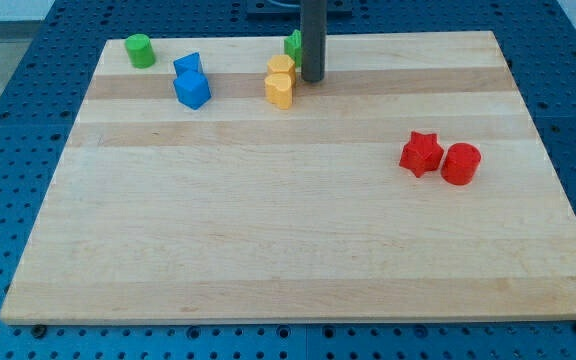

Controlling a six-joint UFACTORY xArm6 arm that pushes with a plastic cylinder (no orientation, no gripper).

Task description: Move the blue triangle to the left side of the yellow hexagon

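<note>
The blue triangle [187, 65] lies near the view's top left, touching a blue cube [193, 89] just below it. The yellow hexagon [280, 90] sits to their right, with a second yellow block [281, 67] touching its lower side. My tip [312, 78] rests on the board just right of the yellow blocks, close to them. A green block [294, 45] stands behind the rod, partly hidden by it. The blue triangle is left of the yellow hexagon, with a gap between them.
A green cylinder [140, 50] stands at the top left corner of the wooden board [288, 250]. A red star [421, 153] and a red cylinder [460, 163] touch each other at the right. Blue pegboard surrounds the board.
</note>
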